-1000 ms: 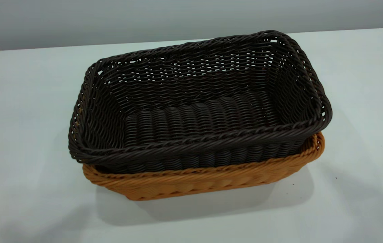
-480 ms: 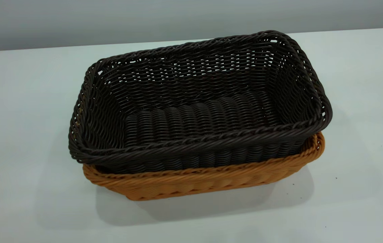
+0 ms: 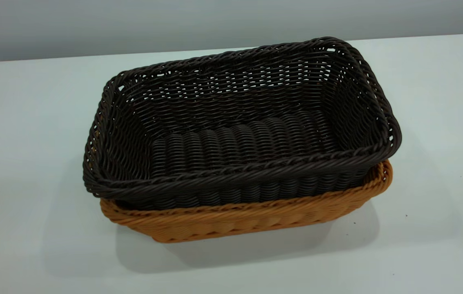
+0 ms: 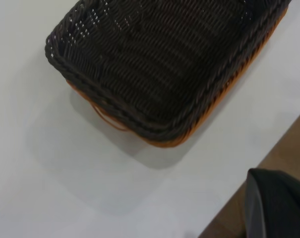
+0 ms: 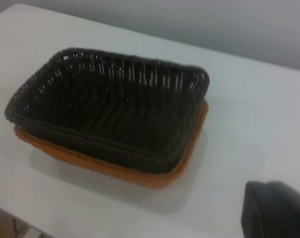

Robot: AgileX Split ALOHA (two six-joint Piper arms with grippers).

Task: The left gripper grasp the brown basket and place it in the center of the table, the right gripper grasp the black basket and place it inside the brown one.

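The black basket [image 3: 239,122] sits nested inside the brown basket [image 3: 248,220], upright, near the middle of the white table [image 3: 31,122]. Only the brown one's rim and lower wall show beneath it. Neither gripper appears in the exterior view. In the left wrist view a black part of the left gripper [image 4: 276,203] shows far back from the black basket [image 4: 154,59] and the brown basket [image 4: 164,143], over the table's edge. In the right wrist view a black part of the right gripper [image 5: 276,208] hangs well apart from the black basket [image 5: 110,104] and the brown basket [image 5: 140,176]. Nothing is held.
The white tabletop spreads wide on all sides of the baskets. Its far edge meets a grey wall [image 3: 231,20]. In the left wrist view the table's edge runs diagonally, with brown floor [image 4: 288,148] beyond it.
A faint shadow at the table's near left corner has faded away. The two baskets have not moved.
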